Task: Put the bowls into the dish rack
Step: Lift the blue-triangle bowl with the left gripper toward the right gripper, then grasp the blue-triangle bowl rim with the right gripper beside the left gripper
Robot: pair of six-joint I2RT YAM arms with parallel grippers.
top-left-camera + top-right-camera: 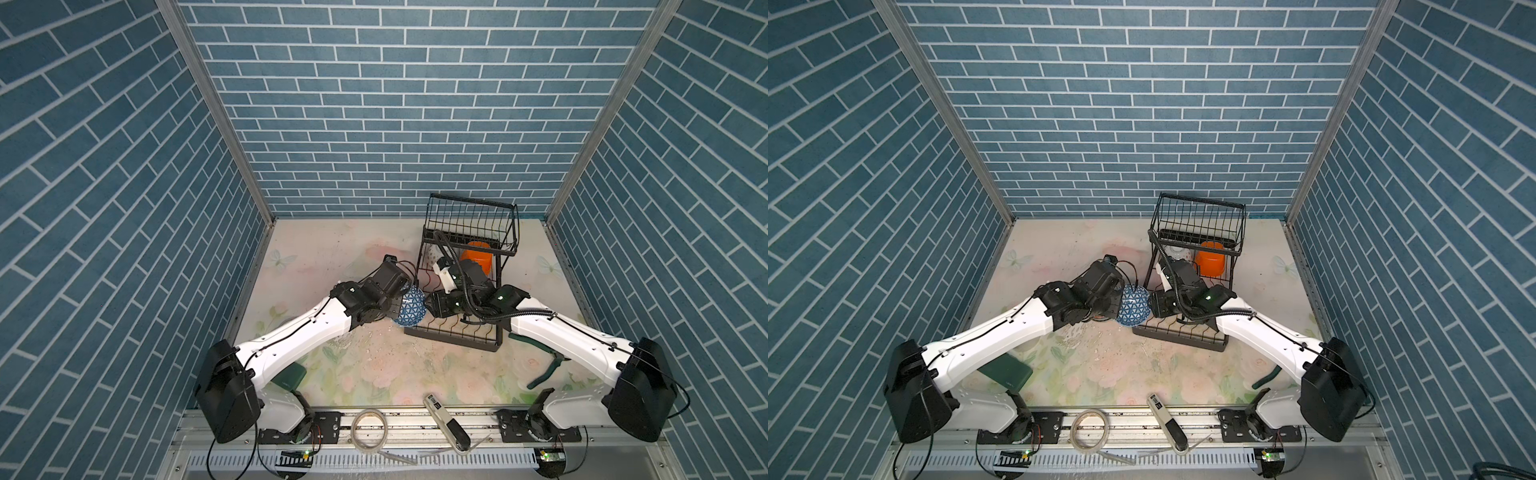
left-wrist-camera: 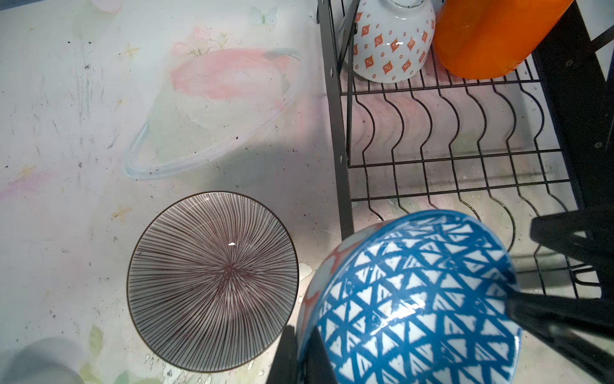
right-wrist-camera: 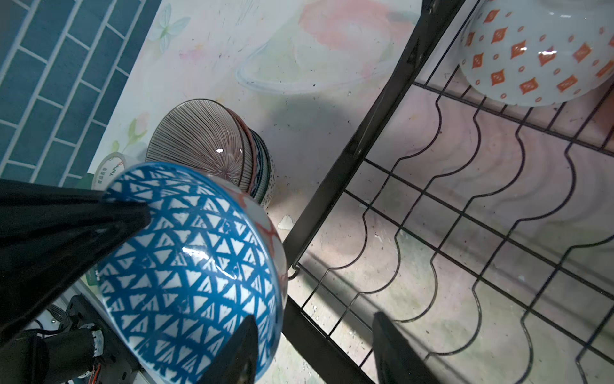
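Observation:
A blue triangle-patterned bowl (image 1: 409,307) (image 1: 1133,308) (image 2: 415,299) (image 3: 186,266) hangs tilted at the dish rack's (image 1: 457,332) (image 1: 1183,332) (image 2: 342,133) (image 3: 365,133) left edge. My left gripper (image 1: 397,307) (image 2: 299,359) is shut on its rim. My right gripper (image 1: 430,305) (image 3: 314,345) is open and straddles the opposite rim, one finger inside the bowl and one over the rack wires. A white bowl with orange diamonds (image 2: 388,50) (image 3: 531,60) and an orange bowl (image 1: 478,259) (image 2: 491,36) rest in the rack. A stack of bowls topped by a striped one (image 2: 212,279) (image 3: 202,139) stands on the table beside the rack.
A tape roll ring (image 1: 370,428) and a white-and-black tool (image 1: 446,424) lie at the front edge. Green pliers (image 1: 544,361) lie under the right arm. A dark green flat object (image 1: 1007,372) lies under the left arm. The rack's raised basket (image 1: 471,220) stands at the back.

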